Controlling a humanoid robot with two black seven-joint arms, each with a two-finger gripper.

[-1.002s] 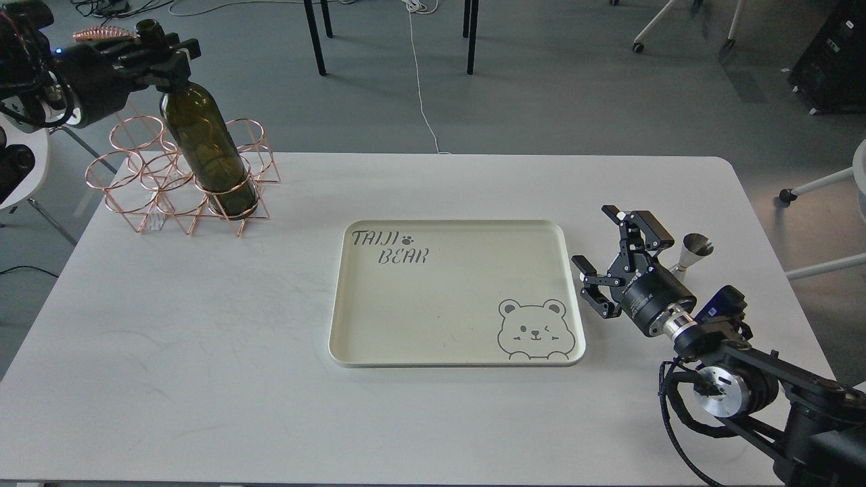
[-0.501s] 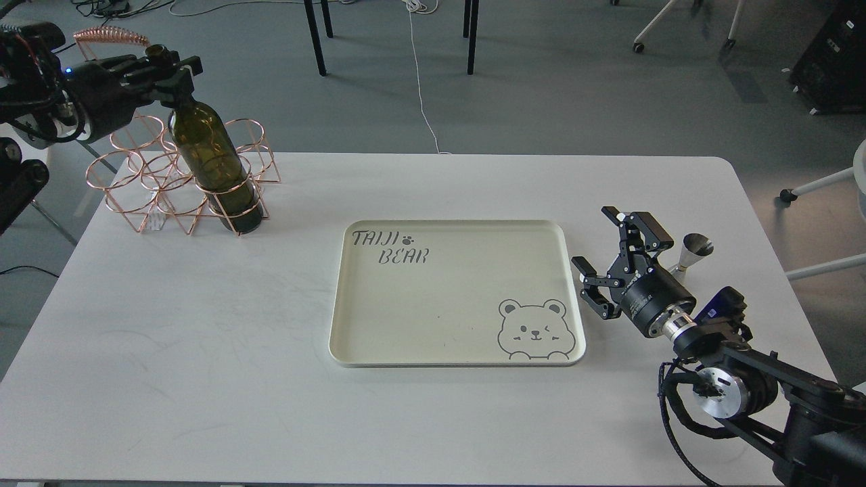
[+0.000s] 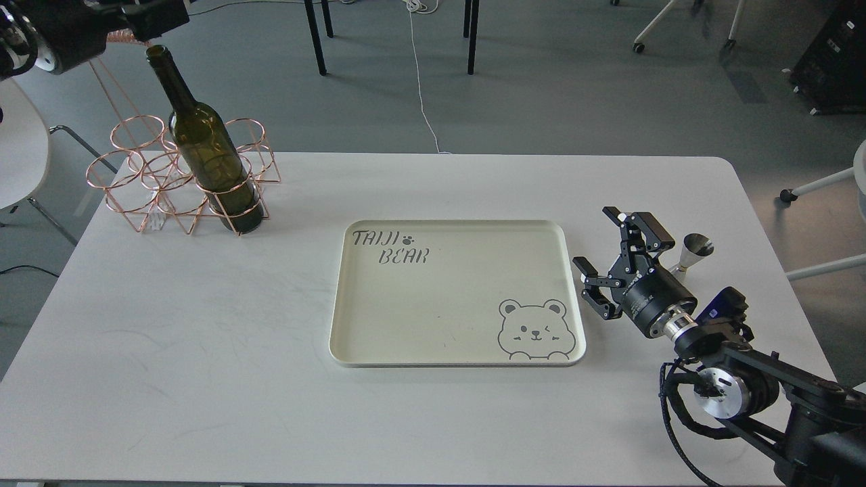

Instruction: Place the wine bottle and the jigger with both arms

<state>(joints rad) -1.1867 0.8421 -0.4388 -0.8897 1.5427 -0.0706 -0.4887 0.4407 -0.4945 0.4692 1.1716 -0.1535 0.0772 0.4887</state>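
Observation:
The dark olive-green wine bottle (image 3: 203, 145) stands slightly tilted in the front right ring of a copper wire rack (image 3: 139, 172) at the table's back left. My left gripper (image 3: 154, 15) is at the top left edge, just above the bottle's mouth and clear of it; its fingers cannot be told apart. The small silver jigger (image 3: 696, 249) stands upright on the table at the right. My right gripper (image 3: 594, 238) is open and empty, just left of the jigger and beside the tray's right edge.
A cream tray (image 3: 336, 304) with a bear drawing lies in the table's middle, with nothing on it. Chair and table legs (image 3: 314, 37) stand on the floor behind. A white chair (image 3: 20, 162) is at the far left.
My left gripper has let go of the bottle's neck and risen up and left. The bottle now stands alone in the rack. The right arm has not moved.

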